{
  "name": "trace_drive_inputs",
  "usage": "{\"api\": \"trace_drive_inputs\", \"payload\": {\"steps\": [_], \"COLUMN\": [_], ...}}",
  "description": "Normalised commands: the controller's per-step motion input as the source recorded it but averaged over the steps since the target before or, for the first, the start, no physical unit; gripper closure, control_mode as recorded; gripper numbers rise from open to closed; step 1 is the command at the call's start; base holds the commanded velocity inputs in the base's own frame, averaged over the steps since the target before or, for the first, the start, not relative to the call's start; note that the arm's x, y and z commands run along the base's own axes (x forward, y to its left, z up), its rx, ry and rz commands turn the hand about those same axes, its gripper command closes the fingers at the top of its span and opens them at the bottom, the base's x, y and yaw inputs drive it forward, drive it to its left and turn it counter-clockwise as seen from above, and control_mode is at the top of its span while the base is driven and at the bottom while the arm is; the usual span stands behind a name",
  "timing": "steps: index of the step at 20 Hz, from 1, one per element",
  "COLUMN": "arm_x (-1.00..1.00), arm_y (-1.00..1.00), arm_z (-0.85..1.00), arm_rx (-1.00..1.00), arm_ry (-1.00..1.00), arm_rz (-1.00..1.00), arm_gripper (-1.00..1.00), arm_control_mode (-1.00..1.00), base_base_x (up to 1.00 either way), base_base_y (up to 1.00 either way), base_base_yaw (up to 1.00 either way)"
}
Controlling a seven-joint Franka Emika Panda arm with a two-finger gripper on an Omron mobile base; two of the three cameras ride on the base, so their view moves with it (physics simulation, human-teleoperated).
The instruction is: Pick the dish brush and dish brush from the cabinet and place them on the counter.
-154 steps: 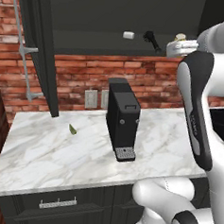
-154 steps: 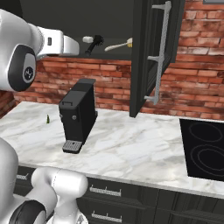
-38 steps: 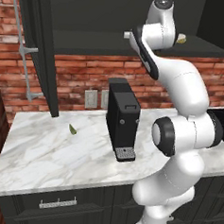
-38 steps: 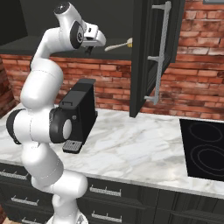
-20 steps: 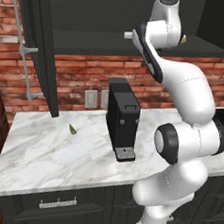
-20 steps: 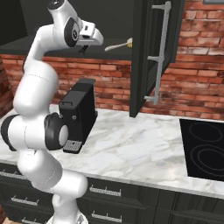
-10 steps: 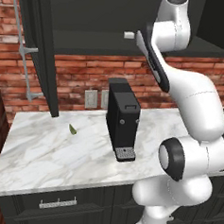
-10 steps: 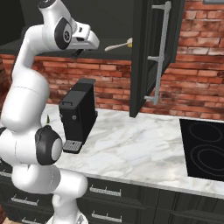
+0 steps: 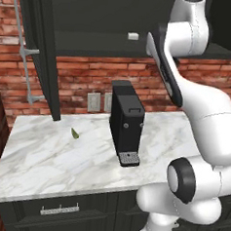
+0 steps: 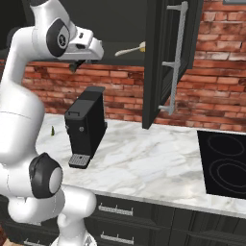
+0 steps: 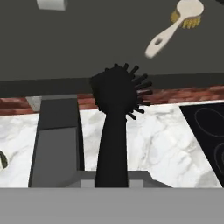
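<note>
Gripper (image 10: pixel 77 64) is clamping down on the black dish brush (image 11: pixel 114 122), its handle running down to 6 o'clock in the hand view and its bristly head sticking up just outside the open cabinet (image 10: pixel 161 57), above the coffee machine (image 10: pixel 85 126). Cream dish brush (image 11: pixel 177 26) is lying on the dark cabinet shelf up at 1 o'clock, with a small white block (image 11: pixel 51 4) sitting near 11. Below, the white marble counter (image 9: pixel 50 162) is stretching along a red brick wall (image 9: pixel 86 78), with a black cooktop (image 10: pixel 222 161) sitting at 3 o'clock in the right base view.
</note>
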Motion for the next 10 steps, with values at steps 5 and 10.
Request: {"api": "trace_drive_inputs", "payload": {"steps": [5, 10], "arm_x": [-0.6, -0.59], "arm_y": [0.0, 0.0], "arm_z": [0.0, -0.04], "arm_rx": [0.0, 0.0], "arm_ry": [0.08, 0.07], "arm_rz": [0.0, 0.0], "arm_gripper": [1.0, 1.0], "arm_control_mode": [-1.0, -1.0], "base_base_x": [0.0, 0.0], "base_base_y": [0.0, 0.0], "base_base_yaw": [0.0, 0.0]}}
